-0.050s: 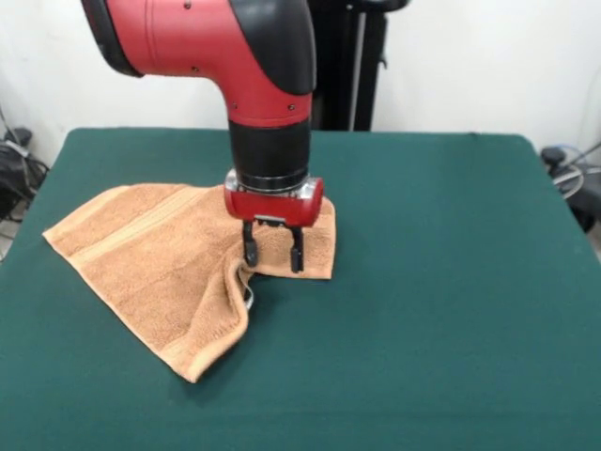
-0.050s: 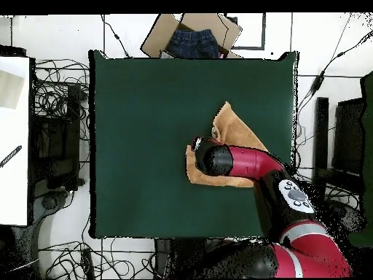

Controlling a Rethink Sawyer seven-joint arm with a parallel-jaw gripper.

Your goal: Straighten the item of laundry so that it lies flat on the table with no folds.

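The orange-tan towel lies on the left half of the green table, crumpled, with a raised fold running down its right side and a band stripe along its left edge. My gripper points straight down over the towel's right part. Its fingers are apart, with the tips at the cloth and one fingertip beside the raised fold. In the overhead view the arm covers the gripper and much of the towel, which shows as a pointed corner above the arm and a strip below it.
A cardboard box holding a dark blue garment sits beyond the table's top edge in the overhead view. Cables lie on the floor around the table, and a white surface stands to the left.
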